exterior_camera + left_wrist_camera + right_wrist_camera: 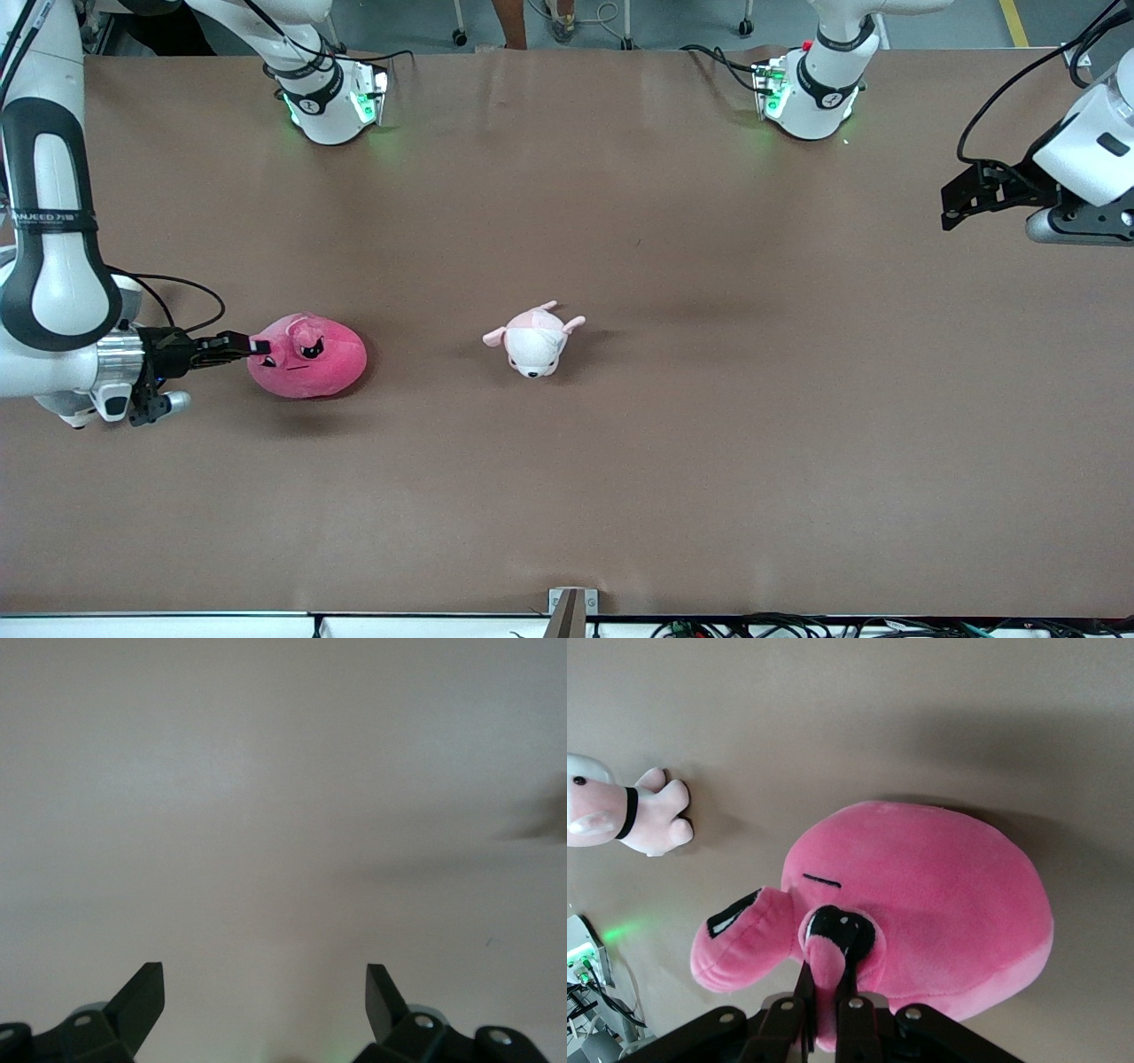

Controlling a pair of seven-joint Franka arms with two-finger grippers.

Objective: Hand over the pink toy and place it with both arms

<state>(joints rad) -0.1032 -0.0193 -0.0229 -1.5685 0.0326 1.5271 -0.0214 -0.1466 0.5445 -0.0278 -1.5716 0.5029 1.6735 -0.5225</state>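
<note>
The pink toy (310, 356) is a round hot-pink plush with dark angry eyes, resting on the brown table toward the right arm's end. My right gripper (257, 346) reaches in from the side and is shut on one of its small ear flaps. The right wrist view shows the toy (939, 895) with the flap pinched between the two black fingers of the right gripper (828, 992). My left gripper (961, 199) hangs in the air over the left arm's end of the table. In the left wrist view it (264, 988) is open and empty over bare table.
A smaller pale pink-and-white plush animal (534, 338) lies near the table's middle, beside the pink toy, and shows in the right wrist view (620, 806). Both arm bases (332, 97) (811, 93) stand along the table edge farthest from the front camera.
</note>
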